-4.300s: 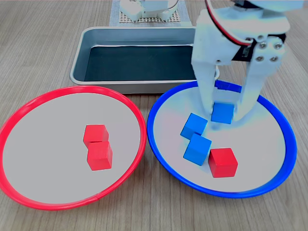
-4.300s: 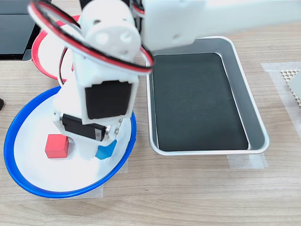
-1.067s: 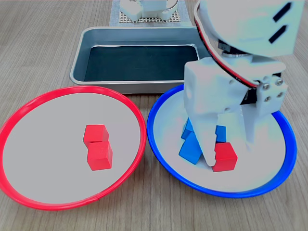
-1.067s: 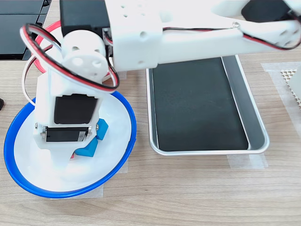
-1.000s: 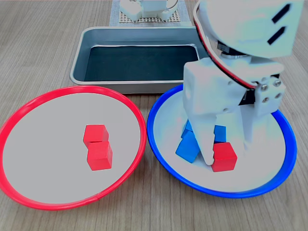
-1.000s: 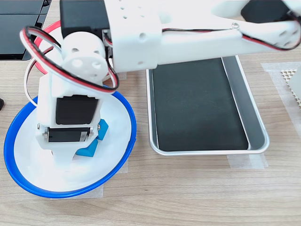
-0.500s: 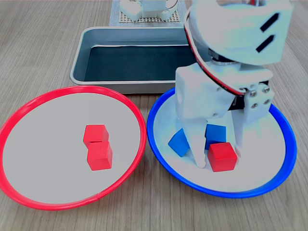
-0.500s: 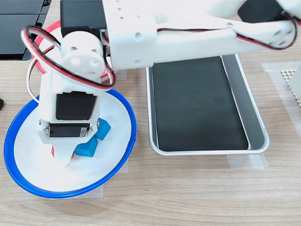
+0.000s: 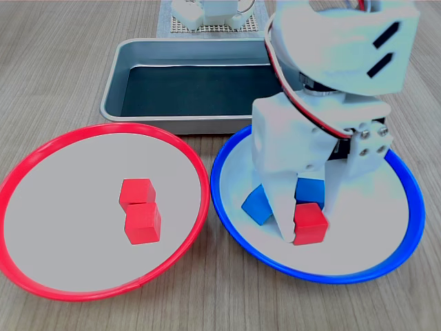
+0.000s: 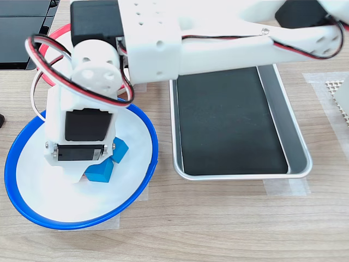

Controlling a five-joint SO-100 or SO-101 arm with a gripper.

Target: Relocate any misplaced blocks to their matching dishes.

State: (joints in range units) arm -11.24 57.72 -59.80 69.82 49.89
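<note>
In the first exterior view a red block (image 9: pixel 310 223) lies in the blue-rimmed dish (image 9: pixel 406 238) on the right. My gripper (image 9: pixel 309 221) reaches down from above and is shut on it, one finger (image 9: pixel 284 214) against its left face. Two blue blocks (image 9: pixel 255 205) (image 9: pixel 309 190) rest in the same dish behind the fingers. The red-rimmed dish (image 9: pixel 41 148) on the left holds two red blocks (image 9: pixel 136 192) (image 9: pixel 142 223) touching each other. In the second exterior view the arm covers the red block; two blue blocks (image 10: pixel 101 172) (image 10: pixel 119 149) show in the blue-rimmed dish (image 10: pixel 16 164).
A rectangular grey metal tray (image 9: pixel 114 89) with a dark bottom sits behind the dishes, seen in the second exterior view as the tray (image 10: pixel 299 144) to the right of the blue-rimmed dish. The arm's base stands beyond the tray on a mesh pad (image 9: pixel 180 25).
The gripper has come down around the red block and its fingers have closed on it. The block and one blue block slid slightly toward the first exterior view's left.
</note>
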